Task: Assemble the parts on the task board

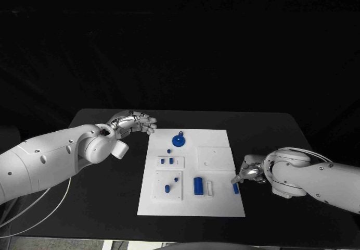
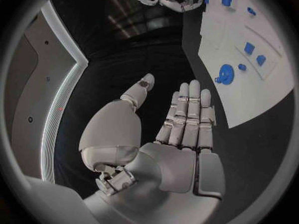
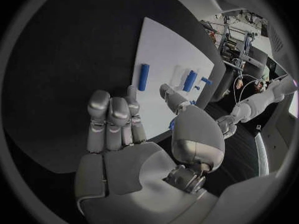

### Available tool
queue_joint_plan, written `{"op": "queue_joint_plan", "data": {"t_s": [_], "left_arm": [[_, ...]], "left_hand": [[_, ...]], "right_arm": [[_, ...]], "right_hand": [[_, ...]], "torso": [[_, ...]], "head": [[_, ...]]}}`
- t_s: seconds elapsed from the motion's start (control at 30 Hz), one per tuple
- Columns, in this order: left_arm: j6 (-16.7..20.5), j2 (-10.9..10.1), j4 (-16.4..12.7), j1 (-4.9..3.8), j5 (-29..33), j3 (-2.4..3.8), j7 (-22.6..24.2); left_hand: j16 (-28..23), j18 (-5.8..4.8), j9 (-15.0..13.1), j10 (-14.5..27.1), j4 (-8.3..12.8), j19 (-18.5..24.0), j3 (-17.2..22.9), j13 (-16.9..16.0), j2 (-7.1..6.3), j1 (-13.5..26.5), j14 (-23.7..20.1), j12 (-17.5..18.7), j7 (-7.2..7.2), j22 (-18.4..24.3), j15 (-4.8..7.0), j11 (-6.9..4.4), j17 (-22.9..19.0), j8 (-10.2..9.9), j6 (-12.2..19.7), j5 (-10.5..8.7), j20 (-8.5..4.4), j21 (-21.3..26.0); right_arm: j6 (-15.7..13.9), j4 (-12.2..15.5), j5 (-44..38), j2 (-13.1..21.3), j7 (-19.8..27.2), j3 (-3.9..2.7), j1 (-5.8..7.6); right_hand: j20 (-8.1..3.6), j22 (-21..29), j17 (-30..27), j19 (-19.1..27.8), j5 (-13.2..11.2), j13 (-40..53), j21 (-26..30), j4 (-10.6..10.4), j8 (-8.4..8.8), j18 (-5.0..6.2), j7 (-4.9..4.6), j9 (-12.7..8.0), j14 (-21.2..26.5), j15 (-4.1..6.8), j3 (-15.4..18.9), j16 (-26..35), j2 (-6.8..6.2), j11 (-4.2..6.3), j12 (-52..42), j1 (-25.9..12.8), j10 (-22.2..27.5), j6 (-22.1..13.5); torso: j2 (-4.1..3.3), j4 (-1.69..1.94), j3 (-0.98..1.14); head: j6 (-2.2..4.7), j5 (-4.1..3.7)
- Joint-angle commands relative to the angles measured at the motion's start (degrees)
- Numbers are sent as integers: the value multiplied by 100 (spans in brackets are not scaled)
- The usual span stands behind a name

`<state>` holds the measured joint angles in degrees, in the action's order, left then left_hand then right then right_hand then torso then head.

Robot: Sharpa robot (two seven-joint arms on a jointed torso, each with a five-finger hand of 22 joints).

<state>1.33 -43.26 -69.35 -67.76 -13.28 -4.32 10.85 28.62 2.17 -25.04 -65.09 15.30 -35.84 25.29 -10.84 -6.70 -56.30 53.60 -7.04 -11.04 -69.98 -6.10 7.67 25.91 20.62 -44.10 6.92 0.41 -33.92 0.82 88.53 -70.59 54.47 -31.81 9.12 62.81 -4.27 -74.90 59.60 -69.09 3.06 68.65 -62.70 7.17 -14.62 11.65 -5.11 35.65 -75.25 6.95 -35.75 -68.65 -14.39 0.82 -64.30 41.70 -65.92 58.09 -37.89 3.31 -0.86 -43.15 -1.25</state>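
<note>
White task board (image 1: pixel 214 156) holds scattered blue parts. Right hand (image 1: pixel 247 174), fingers curled and empty, hovers beside small blue bar (image 1: pixel 235 188); pinching it looks next. Left hand (image 1: pixel 133 123) waits, fingers apart.

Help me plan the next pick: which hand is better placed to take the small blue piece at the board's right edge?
The right hand: it hovers beside that blue piece. The left hand is off the task board's far left corner.
</note>
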Motion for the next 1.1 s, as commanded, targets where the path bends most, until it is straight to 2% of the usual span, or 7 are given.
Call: {"op": "queue_joint_plan", "data": {"t_s": [0.03,0.27,0.73,0.8,0.83,0.93,1.1], "left_arm": [[-65,4,-13,-4,-7,3,38],[-77,3,-13,-3,-7,3,40],[-88,-4,-9,-3,-7,3,38],[-90,-5,-8,-3,-7,3,34],[-91,-6,-8,-3,-7,3,33],[-96,-8,-4,-3,-7,3,29],[-98,-5,-4,-3,-7,3,25]], "left_hand": [[-17,21,5,-4,-19,-37,0,-7,13,18,36,28,25,-6,-11,-17,9,20,9,-24,8,36],[-19,21,5,-4,-21,-37,-1,-7,12,20,36,28,25,-7,-11,-16,11,21,9,-25,8,37],[-24,21,6,-4,-28,-39,-2,-7,18,28,36,28,25,-9,-12,-16,16,21,9,-26,8,40],[-24,21,7,-4,-28,-40,-2,-7,19,28,36,29,25,-10,-11,-16,17,21,9,-26,8,40],[-25,21,7,-4,-29,-40,-2,-7,19,28,36,29,25,-10,-11,-16,17,21,9,-26,8,40],[-25,21,7,-4,-29,-40,-2,-7,21,28,37,29,25,-10,-11,-16,18,20,10,-26,8,41],[-27,21,8,-3,-30,-41,-1,-7,22,28,37,30,25,-11,-11,-16,20,20,11,-26,8,42]], "right_arm": [[193,-57,-223,-19,-190,13,-22],[233,-142,-229,-133,-192,31,-172],[161,-296,-229,-369,-132,32,-346],[162,-310,-233,-380,-131,32,-352],[154,-316,-240,-382,-130,32,-354],[141,-355,-242,-391,-123,32,-360],[101,-407,-183,-391,-117,32,-360]], "right_hand": [[20,-66,1,1,-23,1,27,-46,17,335,-37,9,-11,5,21,18,-10,8,15,-46,26,-9],[14,-79,9,33,-23,2,26,-59,16,335,-33,25,-1,9,173,16,91,13,22,-121,45,-17],[-11,-94,23,83,-24,35,15,247,16,335,-20,48,10,20,413,19,618,25,-3,15,26,3],[-37,-87,20,80,-14,48,23,415,3,335,1,52,6,31,57,25,808,37,-19,448,1,40],[-24,-81,17,73,-23,42,28,373,3,334,-12,49,3,30,-90,30,801,38,-11,491,-1,54],[2,-84,10,69,-11,37,30,483,8,329,-16,38,-4,23,-767,40,1026,35,-1,915,-10,88],[100,-103,0,44,12,49,-8,620,4,335,-21,21,-27,2,-1282,45,1159,19,-15,958,-51,155]], "torso": [[-3,4,-6],[1,4,-6],[1,4,-8],[3,4,-8],[2,5,-9],[1,7,-9],[3,7,-10]], "head": [[-11,1],[-38,8],[-68,27],[-73,26],[-77,23],[-80,20],[-83,20]]}}
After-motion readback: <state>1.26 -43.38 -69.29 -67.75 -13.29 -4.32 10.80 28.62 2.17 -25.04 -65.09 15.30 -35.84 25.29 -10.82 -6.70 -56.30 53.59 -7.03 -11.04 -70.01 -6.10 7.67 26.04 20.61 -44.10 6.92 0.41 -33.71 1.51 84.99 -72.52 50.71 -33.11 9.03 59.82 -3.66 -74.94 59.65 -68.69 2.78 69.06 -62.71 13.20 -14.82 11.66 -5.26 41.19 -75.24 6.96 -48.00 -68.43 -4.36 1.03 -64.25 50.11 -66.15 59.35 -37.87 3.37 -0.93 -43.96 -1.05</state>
